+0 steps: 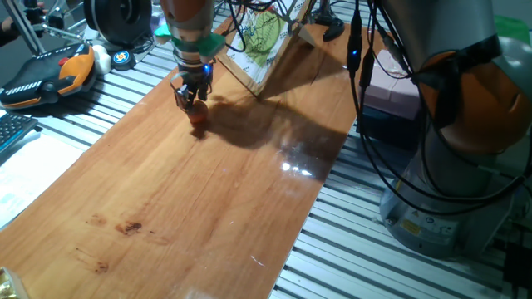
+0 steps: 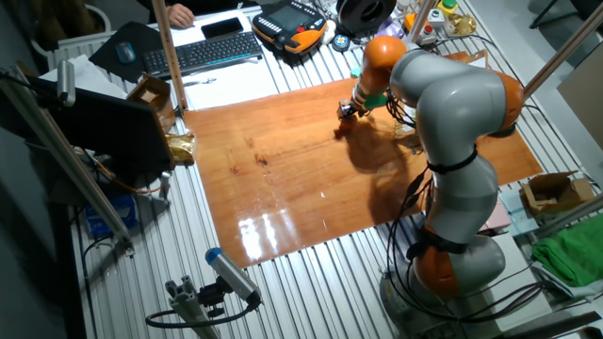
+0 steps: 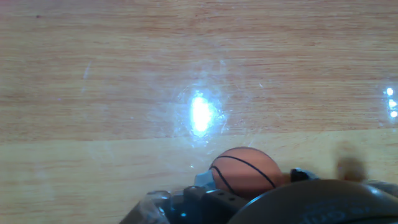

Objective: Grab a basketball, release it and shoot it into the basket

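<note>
The basketball (image 1: 198, 115) is a tiny orange ball with dark seams, low over the wooden board (image 1: 208, 208), near its far end. My gripper (image 1: 194, 104) points straight down over it. In the hand view the ball (image 3: 245, 171) sits between the two open fingertips (image 3: 203, 181), and the gripper (image 3: 252, 179) is not yet shut on the ball. The tilted wood-framed board (image 1: 270, 37) with the green drawing stands just behind and to the right of the gripper. I cannot make out its hoop; the arm covers that spot. In the other fixed view the gripper (image 2: 347, 111) is at the board's far edge.
An orange-and-black hand-held device (image 1: 50, 71) lies at the far left on the slatted metal table. Black cables (image 1: 366, 124) hang at the right, in front of the arm's grey and orange body (image 1: 465, 124). A keyboard (image 2: 203, 52) lies beyond the board.
</note>
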You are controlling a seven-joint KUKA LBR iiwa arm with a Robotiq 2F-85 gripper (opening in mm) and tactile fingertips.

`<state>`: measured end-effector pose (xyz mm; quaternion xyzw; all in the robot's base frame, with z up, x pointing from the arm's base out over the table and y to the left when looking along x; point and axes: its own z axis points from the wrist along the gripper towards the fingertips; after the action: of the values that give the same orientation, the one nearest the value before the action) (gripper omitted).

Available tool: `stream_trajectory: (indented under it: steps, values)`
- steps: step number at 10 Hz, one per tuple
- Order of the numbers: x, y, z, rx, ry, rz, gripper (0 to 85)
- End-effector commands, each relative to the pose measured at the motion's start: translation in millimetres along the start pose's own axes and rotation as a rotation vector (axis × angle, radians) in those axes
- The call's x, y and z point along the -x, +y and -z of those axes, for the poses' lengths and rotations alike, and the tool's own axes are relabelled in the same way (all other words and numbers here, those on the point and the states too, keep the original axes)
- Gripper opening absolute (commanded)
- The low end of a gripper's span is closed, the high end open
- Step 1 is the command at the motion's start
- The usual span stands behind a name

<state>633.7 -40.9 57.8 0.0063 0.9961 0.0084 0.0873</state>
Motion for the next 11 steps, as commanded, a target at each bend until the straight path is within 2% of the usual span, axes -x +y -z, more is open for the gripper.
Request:
stream_trajectory:
  steps: [1,2,4,5,8,9,10,11]
  values:
    - [-2.3,0.3,-1.5,-0.003,-0.01,0.005,50.3]
    - [-2.1,0.6,-0.3,-0.004,-0.008,0.017,40.7]
    - [-0.7,1.6,6.5,0.009,0.018,0.049,17.3]
    - [-0.6,2.7,12.8,0.01,0.032,0.052,11.3]
    - [-0.8,5.1,31.6,-0.004,0.052,0.048,2.3]
    - [-0.4,4.6,30.9,-0.007,0.057,0.047,3.7]
    - [0.2,4.5,33.5,-0.026,0.055,0.036,16.3]
    - [0.5,4.8,38.7,-0.032,0.048,0.01,37.7]
